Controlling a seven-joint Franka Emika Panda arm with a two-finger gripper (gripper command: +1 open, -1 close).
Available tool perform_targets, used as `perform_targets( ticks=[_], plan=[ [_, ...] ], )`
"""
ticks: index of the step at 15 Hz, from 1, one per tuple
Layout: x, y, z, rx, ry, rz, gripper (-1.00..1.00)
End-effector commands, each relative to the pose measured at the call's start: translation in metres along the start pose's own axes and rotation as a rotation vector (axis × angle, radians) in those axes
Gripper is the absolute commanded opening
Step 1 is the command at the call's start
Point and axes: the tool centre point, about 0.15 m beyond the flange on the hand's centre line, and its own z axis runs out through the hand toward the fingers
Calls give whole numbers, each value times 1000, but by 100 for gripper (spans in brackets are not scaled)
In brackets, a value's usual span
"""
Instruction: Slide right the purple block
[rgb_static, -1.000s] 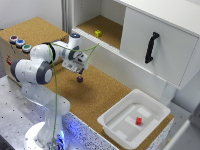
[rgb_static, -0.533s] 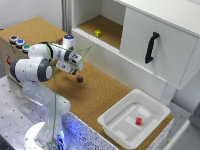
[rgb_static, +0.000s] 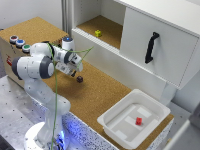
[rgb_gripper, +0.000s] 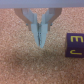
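Gripper (rgb_static: 75, 73), jaws pressed together per wrist view, hovers above the cork table (rgb_static: 100, 95) just left of the purple block (rgb_static: 79, 78) near frame centre-left, probably closed to act as 1 pusher, rightward.

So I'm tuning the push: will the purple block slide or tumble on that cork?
The purple block is a squat cube with flat faces, so it probably slides rather than rolls. Tiny beside the gripper, likely light. The grainy cork may snag it, so push low.
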Motion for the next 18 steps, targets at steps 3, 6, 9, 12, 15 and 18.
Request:
perform_targets(
  ticks=[3, 6, 9, 12, 15, 18],
  plan=[
    [21, 31, 36, -23, -14, 28, -100],
    [29, 50, 40, -34, -19, 51, -100],
    [37, 69, 41, -54, -17, 79, -100],
    [43, 89, 38, -67, -14, 114, -100],
    [44, 102, 34, -66, -17, 144, -100],
    [40, 87, 20, -24, -1, 125, -100]
  ],
)
